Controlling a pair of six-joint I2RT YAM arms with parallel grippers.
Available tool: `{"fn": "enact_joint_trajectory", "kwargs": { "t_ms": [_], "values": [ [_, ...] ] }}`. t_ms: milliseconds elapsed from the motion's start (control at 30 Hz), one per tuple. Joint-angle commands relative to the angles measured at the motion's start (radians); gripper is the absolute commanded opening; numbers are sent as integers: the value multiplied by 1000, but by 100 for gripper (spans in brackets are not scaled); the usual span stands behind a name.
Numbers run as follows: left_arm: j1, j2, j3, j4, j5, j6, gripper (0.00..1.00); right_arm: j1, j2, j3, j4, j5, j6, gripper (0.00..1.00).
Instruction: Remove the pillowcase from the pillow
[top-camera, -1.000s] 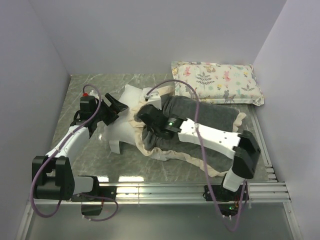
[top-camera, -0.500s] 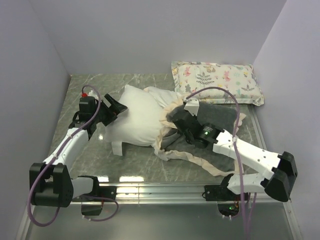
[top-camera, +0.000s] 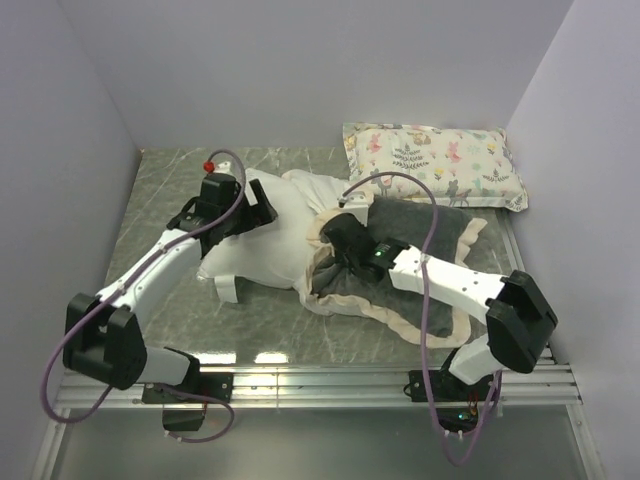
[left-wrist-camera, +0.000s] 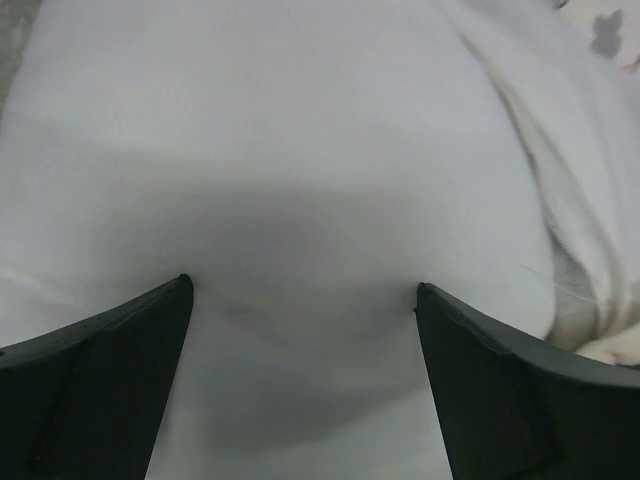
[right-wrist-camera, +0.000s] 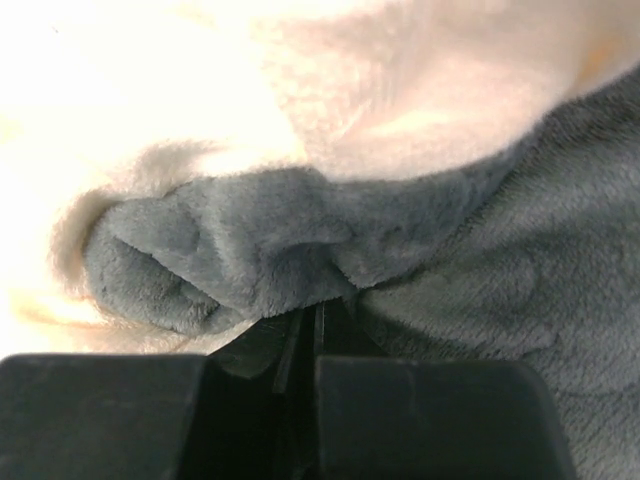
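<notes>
The white pillow (top-camera: 262, 248) lies mid-table with its left half bare. The dark grey pillowcase (top-camera: 425, 235) with its cream ruffle (top-camera: 430, 330) is bunched over the pillow's right end and spreads to the right. My left gripper (top-camera: 262, 205) is open with its fingers wide apart, on the pillow's upper left; the pillow (left-wrist-camera: 300, 150) fills the left wrist view between the fingers (left-wrist-camera: 100, 380). My right gripper (top-camera: 335, 235) is shut on a fold of the pillowcase (right-wrist-camera: 250, 240) at its bunched mouth, next to the cream ruffle (right-wrist-camera: 400, 90).
A small animal-print pillow (top-camera: 435, 160) lies at the back right against the wall. White walls close in the marble table (top-camera: 170, 180) on the left, back and right. A metal rail (top-camera: 330, 378) runs along the near edge.
The right gripper pulled the case's mouth to the right, baring more of the white pillow. The left gripper moved right from beside the pillow onto its upper left part.
</notes>
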Motion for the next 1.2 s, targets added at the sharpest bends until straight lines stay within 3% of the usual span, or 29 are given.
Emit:
{"fn": "enact_joint_trajectory", "kwargs": {
  "t_ms": [0, 233, 333, 367, 400, 500, 533, 633, 733, 900, 1167],
  "values": [
    [-14, 83, 34, -50, 37, 66, 99, 16, 136, -3, -11, -145, -36, 0],
    [-11, 260, 12, 42, 200, -10, 97, 25, 193, 46, 30, -176, -57, 0],
    [8, 294, -40, 87, 198, -63, 34, 33, 156, 58, 12, -177, -66, 0],
    [12, 292, -49, 78, 185, -69, 1, 36, 124, 60, 4, -174, -73, 4],
    [17, 283, -69, 77, 147, -73, 0, 36, 105, 60, -3, -168, -79, 7],
    [34, 214, -98, 47, 94, -69, 0, 35, 16, 64, -26, -154, -88, 34],
    [43, 176, -98, 33, 56, -66, 0, 35, -5, 78, -51, -150, -88, 48],
    [55, 96, -88, -31, 10, -40, 0, 35, -103, 109, -114, -102, -85, 67],
    [57, 18, -92, -67, 10, -24, 1, 27, -197, 132, -172, -37, -74, 81],
    [60, -79, -101, -103, 17, -15, 1, -25, -252, 124, -235, 11, -53, 86],
    [74, -170, -135, -88, 59, -37, 1, -37, -403, -6, -93, -67, -22, 86]
  ]
}}
